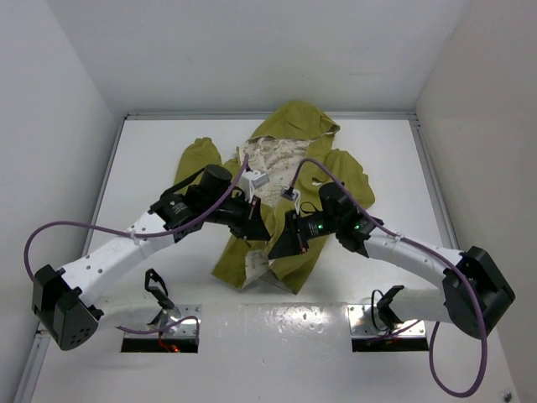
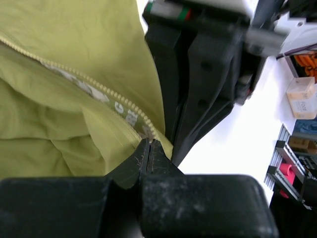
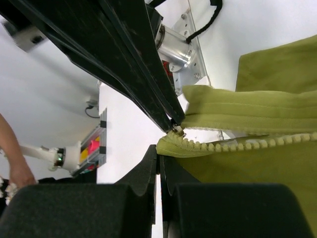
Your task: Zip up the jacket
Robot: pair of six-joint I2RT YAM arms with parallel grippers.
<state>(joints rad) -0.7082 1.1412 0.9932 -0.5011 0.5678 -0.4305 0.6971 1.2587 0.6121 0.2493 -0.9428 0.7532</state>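
The olive-green jacket lies front up on the white table, hood at the far side, its cream lining showing at the open chest. Both grippers meet at its lower front. My left gripper is shut at the bottom end of the zipper teeth. In the right wrist view its fingers pinch the small metal zipper pull. My right gripper is shut on the jacket's bottom edge just below that pull. The teeth run off to the right, unjoined.
White walls enclose the table on the left, far and right sides. Two metal mounting plates sit at the near edge by the arm bases. Purple cables loop from both arms. The two grippers stand nearly touching.
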